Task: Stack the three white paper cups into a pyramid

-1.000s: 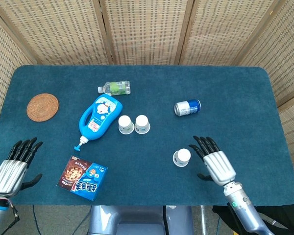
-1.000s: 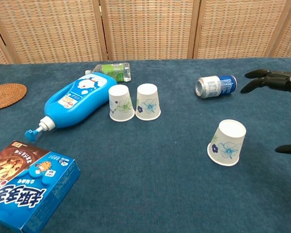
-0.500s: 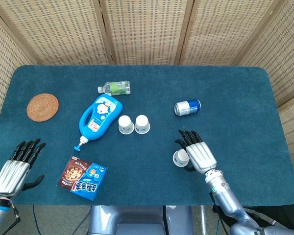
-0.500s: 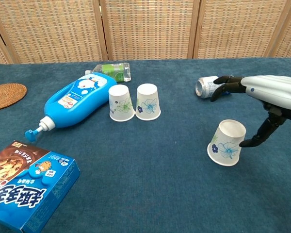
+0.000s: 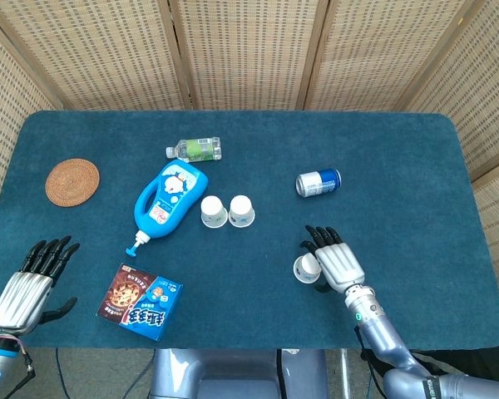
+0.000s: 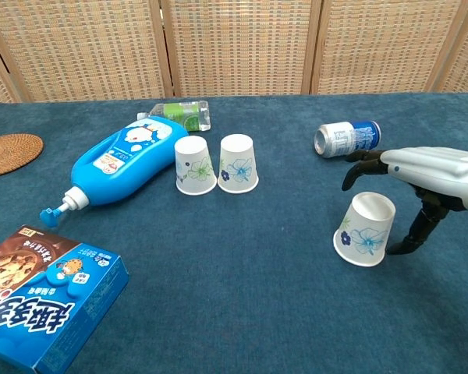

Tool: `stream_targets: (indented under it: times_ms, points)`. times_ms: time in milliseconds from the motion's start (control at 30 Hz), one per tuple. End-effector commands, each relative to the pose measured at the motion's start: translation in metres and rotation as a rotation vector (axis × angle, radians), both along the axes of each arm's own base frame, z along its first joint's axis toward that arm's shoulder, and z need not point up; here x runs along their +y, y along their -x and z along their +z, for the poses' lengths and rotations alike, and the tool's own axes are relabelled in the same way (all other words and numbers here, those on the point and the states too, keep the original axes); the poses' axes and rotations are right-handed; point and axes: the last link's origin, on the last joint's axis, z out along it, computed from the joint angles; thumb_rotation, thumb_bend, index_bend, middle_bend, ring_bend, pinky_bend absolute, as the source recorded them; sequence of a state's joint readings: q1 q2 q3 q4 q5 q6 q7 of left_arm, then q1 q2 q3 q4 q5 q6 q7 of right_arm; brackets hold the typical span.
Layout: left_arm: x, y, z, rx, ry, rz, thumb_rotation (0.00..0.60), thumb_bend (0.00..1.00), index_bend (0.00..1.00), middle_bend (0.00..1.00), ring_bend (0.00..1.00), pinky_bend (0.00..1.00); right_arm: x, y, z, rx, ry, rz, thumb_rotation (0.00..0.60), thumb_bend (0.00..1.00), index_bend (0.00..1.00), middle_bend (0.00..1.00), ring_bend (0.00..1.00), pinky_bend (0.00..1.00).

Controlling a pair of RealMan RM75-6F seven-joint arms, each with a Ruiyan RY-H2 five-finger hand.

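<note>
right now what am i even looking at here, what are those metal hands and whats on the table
These are two camera views from one robot that has two arms, each ending in a metal hand with fingers. One picture looks down from its head; the other looks forward from its chest.

The right hand is spread over a single paper cup standing upside down, with the thumb beside it; it does not look gripped yet. The left hand hovers open near the table's corner, holding nothing.

On the blue table there are also two more upside-down paper cups side by side, a big blue bottle lying down, a small water bottle, a soda can on its side, a snack box and a woven coaster.

The aim is to stack the three cups into a pyramid.
</note>
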State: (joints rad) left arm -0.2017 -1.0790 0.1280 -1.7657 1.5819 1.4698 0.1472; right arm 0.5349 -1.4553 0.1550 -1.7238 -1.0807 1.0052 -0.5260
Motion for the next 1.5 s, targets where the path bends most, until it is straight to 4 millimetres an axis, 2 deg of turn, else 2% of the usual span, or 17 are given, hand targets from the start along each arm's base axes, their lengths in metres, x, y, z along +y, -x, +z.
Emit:
stream_targets:
  times_ms: [33, 200, 300, 467, 733, 867, 1000, 1133, 1333, 1500]
  points:
    - [0.000, 0.000, -0.001, 0.000, 0.001, 0.000, 0.600, 0.28, 0.04, 0.00, 0.00, 0.00, -0.003, 0.001, -0.005, 0.003, 0.003, -0.002, 0.600, 0.23, 0.33, 0.00, 0.00, 0.10]
    - [0.001, 0.000, -0.001, -0.003, 0.000, 0.000, 0.600, 0.29, 0.04, 0.00, 0.00, 0.00, -0.009, 0.005, -0.008, 0.011, 0.018, -0.011, 0.600, 0.23, 0.46, 0.01, 0.00, 0.11]
    - [0.002, 0.001, -0.001, -0.005, 0.004, -0.001, 0.600, 0.28, 0.04, 0.00, 0.00, 0.00, -0.011, 0.007, -0.009, 0.009, 0.022, -0.016, 0.600, 0.24, 0.51, 0.03, 0.00, 0.11]
    - [0.003, 0.001, -0.002, -0.004, 0.004, 0.001, 0.600, 0.29, 0.04, 0.00, 0.00, 0.00, -0.012, 0.002, -0.004, -0.002, 0.028, 0.000, 0.600, 0.25, 0.53, 0.04, 0.00, 0.12]
    - [0.006, 0.003, -0.003, 0.004, -0.005, 0.010, 0.600, 0.29, 0.04, 0.00, 0.00, 0.00, -0.027, -0.017, 0.022, 0.006, 0.083, 0.038, 0.600, 0.25, 0.53, 0.04, 0.00, 0.12]
    - [0.008, 0.004, -0.002, 0.006, -0.009, 0.016, 0.600, 0.29, 0.04, 0.00, 0.00, 0.00, -0.038, -0.033, 0.036, 0.012, 0.116, 0.062, 0.600, 0.25, 0.53, 0.04, 0.00, 0.12]
    - [0.010, 0.004, -0.002, 0.000, -0.010, 0.022, 0.600, 0.29, 0.04, 0.00, 0.00, 0.00, -0.052, -0.062, 0.053, 0.003, 0.157, 0.107, 0.600, 0.25, 0.53, 0.04, 0.00, 0.12]
    - [0.013, 0.006, -0.004, -0.003, -0.002, 0.029, 0.600, 0.29, 0.04, 0.00, 0.00, 0.00, -0.060, -0.086, 0.060, 0.005, 0.170, 0.144, 0.600, 0.25, 0.53, 0.05, 0.00, 0.12]
    - [0.016, 0.007, -0.005, -0.009, 0.005, 0.035, 0.600, 0.29, 0.04, 0.00, 0.00, 0.00, -0.071, -0.116, 0.057, 0.011, 0.167, 0.173, 0.600, 0.25, 0.53, 0.05, 0.00, 0.12]
    - [0.020, 0.010, -0.003, -0.015, 0.000, 0.045, 0.600, 0.29, 0.04, 0.00, 0.00, 0.00, -0.085, -0.140, 0.044, 0.032, 0.152, 0.182, 0.600, 0.25, 0.53, 0.05, 0.00, 0.12]
